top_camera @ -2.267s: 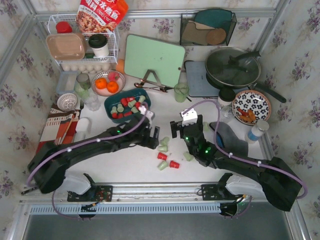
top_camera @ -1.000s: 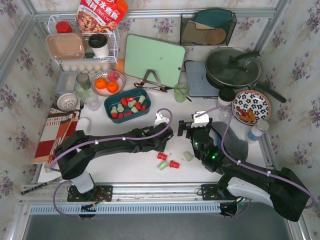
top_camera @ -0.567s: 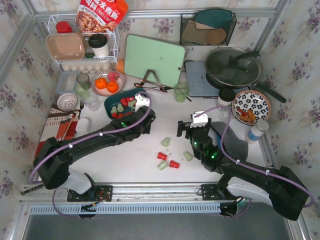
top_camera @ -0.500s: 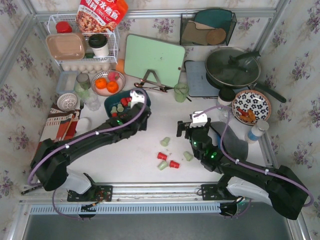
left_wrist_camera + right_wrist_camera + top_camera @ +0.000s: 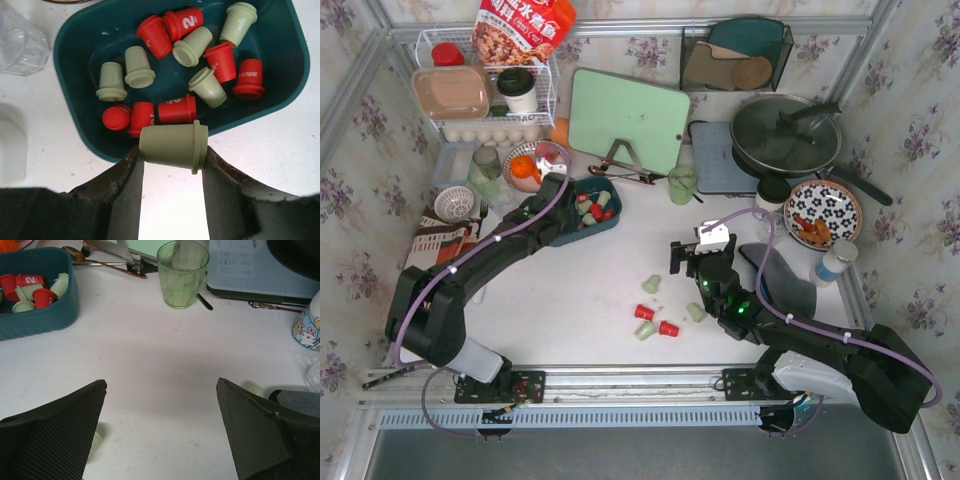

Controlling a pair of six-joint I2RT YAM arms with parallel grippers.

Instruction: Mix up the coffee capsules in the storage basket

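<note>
The dark teal storage basket [image 5: 607, 218] stands left of centre and holds several red and mint green coffee capsules [image 5: 177, 108]. My left gripper [image 5: 563, 203] is at the basket's left edge, shut on one mint green capsule [image 5: 172, 146] held sideways just outside the basket's rim [image 5: 75, 135]. Several more capsules lie loose on the table: a green one [image 5: 651, 284], two red ones [image 5: 644, 312] and two other green ones [image 5: 696, 312]. My right gripper [image 5: 697, 258] is open and empty just behind the loose ones; in its own view [image 5: 162, 385] only bare table lies between the fingers.
A green glass [image 5: 182, 272] and a mint cutting board [image 5: 628, 118] stand behind the basket. A bowl of oranges [image 5: 532, 165] and a clear glass [image 5: 20, 45] are beside the basket. A pan [image 5: 788, 135], a patterned plate [image 5: 823, 213] and a bottle [image 5: 832, 265] are on the right.
My left arm has swung from the loose capsules in the middle back and left to the basket, carrying a green capsule. My right gripper has barely moved.
</note>
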